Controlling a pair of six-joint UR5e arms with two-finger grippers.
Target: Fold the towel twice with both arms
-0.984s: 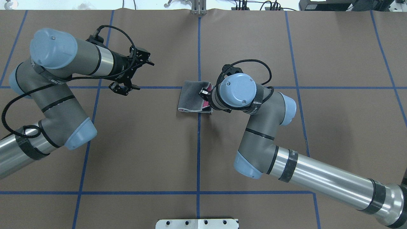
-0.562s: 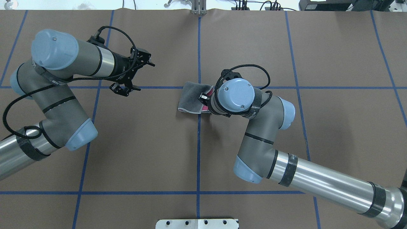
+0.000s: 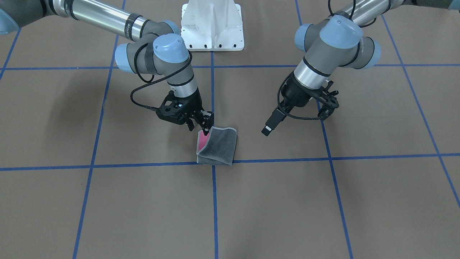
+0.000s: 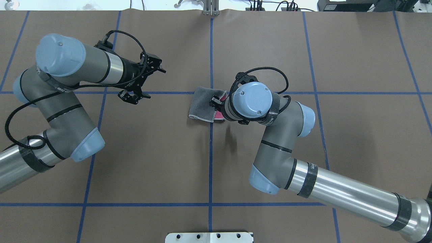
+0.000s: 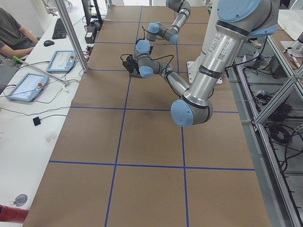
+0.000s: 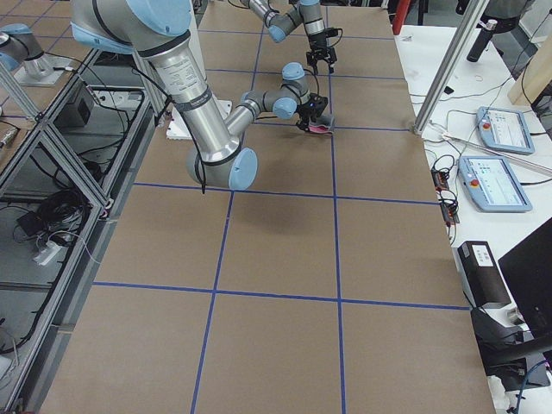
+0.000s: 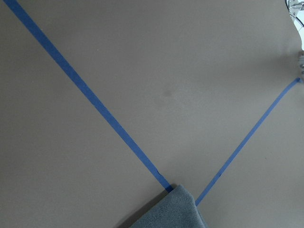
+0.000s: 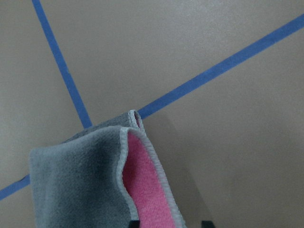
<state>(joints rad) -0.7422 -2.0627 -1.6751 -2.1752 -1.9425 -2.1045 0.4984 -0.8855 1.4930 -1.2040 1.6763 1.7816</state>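
Two arms out: right arm's black fingers [image 3: 205,126] open around a raised corner of the small pink-and-grey terry towel [image 3: 219,146]. Left arm's black fingers [image 4: 134,97] spread wide.

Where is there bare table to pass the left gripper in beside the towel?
Bare table lies between the left gripper and the towel, and from the towel back to the white pedestal. Crowded only at the towel's right edge, where the right gripper opens around a lifted corner.
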